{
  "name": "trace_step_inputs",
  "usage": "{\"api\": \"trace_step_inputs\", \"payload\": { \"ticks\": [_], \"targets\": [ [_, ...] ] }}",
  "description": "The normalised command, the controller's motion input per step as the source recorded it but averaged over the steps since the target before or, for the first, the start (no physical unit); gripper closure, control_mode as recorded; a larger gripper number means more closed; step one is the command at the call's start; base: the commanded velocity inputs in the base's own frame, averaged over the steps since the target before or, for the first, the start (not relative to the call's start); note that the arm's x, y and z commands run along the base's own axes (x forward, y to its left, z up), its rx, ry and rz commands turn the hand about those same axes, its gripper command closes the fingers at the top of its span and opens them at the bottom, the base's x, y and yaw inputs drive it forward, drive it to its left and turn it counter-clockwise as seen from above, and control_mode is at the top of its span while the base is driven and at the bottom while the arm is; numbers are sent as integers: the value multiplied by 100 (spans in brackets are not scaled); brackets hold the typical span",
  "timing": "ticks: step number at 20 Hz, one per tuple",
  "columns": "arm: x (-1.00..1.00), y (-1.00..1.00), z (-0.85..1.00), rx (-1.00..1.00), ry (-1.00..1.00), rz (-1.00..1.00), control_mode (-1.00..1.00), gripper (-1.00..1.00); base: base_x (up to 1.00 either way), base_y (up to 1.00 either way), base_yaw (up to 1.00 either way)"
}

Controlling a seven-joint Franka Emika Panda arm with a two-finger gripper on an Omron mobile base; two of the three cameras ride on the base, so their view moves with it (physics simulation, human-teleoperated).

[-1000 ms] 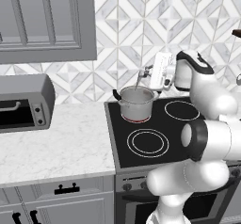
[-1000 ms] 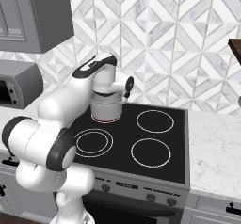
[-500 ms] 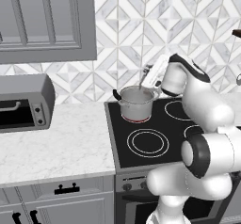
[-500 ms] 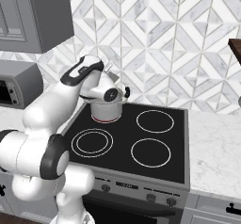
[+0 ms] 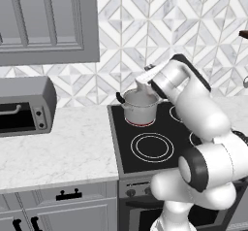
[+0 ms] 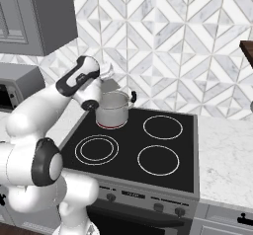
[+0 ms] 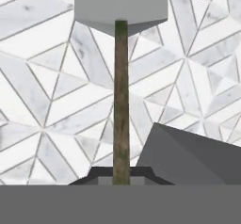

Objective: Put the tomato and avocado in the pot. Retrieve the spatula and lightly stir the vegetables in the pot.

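Up top in the hand view: spatula [image 7: 121, 91] runs straight up the frame, thin dark handle rising from the bottom centre, flat light-grey blade at the top edge, patterned tile wall [image 7: 52, 100] behind it.
End effector: clamped shut on the spatula handle, finger tips tight at the handle's lower end in the hand view; in the left base view the end effector [image 5: 143, 85] sits just above the pot, centre of frame.
Pot: shiny steel pot [image 5: 140, 107] stands on the back-left burner of the stove [image 5: 145, 150], a red ring showing under its base; in the right base view the pot [image 6: 112, 109] is left of centre, one black side handle sticking out to the right.
Arm: bends over from the lower right of the left base view, hand tilted down toward the pot's rim; in the right base view the wrist covers the pot's left edge.
Pot contents: cannot tell from these angles.
Desk: marble desk [image 5: 53, 147] stretches left of the stove.
Toaster oven: grey toaster oven [image 5: 24, 106] sits at the left edge, well apart from the pot.
Cabinet: grey wall cabinet [image 5: 46, 21] hangs in the upper left.
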Motion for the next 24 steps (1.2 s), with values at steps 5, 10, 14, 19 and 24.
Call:
{"api": "trace_step_inputs", "payload": {
  "ticks": [5, 10, 14, 19, 24],
  "targets": [
    [0, -6, 0, 26, 1, -8, -100, 100, 0, 0, 0],
    [0, -2, 0, 0, 0, 0, -100, 100, 0, 0, 0],
    [0, -37, 0, 6, 0, 0, -100, 100, 0, 0, 0],
    [0, -42, 0, 11, 2, 0, -100, 100, 0, 0, 0],
    [14, -17, -4, 4, 14, 0, -100, 100, 0, 0, 0]
  ]
}}
